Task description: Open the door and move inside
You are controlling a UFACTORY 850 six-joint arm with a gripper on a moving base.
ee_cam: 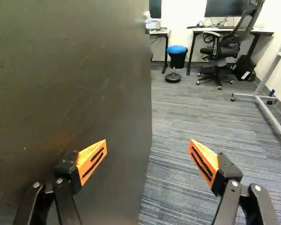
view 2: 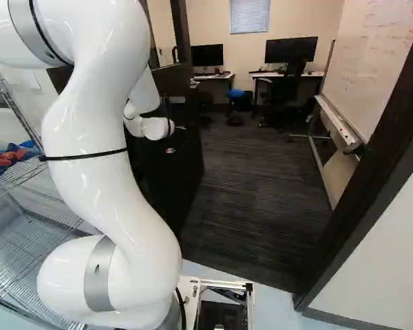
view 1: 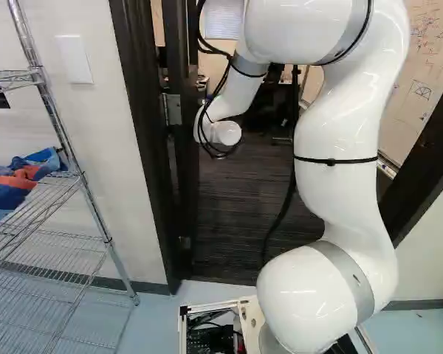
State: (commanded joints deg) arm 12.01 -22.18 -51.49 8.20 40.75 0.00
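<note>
Door: the dark door (ee_cam: 75,70) stands swung inward on the hinge side, at the left of the doorway; its free edge points into the room.
Claw: my gripper (ee_cam: 148,143) is spread wide, nothing held. One orange pad (ee_cam: 92,161) shows against the door's face, the other past its edge, over the carpet (ee_cam: 178,187). Contact with the door: can't tell.
Arm: my arm (view 2: 117,158) reaches through on the door's side of the gap.
Feel: I'd judge the door heavy and rigid, smooth-faced, not fragile. It should swing slowly and carry on a little once moving. Pads would likely skid on the flat face.
Hold: no need to grip for opening wider; push flat, close to the free edge, where leverage is best. Metal fitting (ee_cam: 148,22) at that edge may be the latch hardware; avoid snagging it.
Way in: carpet looks passable between door and right-hand frame (view 2: 372,165). I'd keep the arm beside the door, then ease the base (view 2: 213,283) forward, minding both jambs.
</note>
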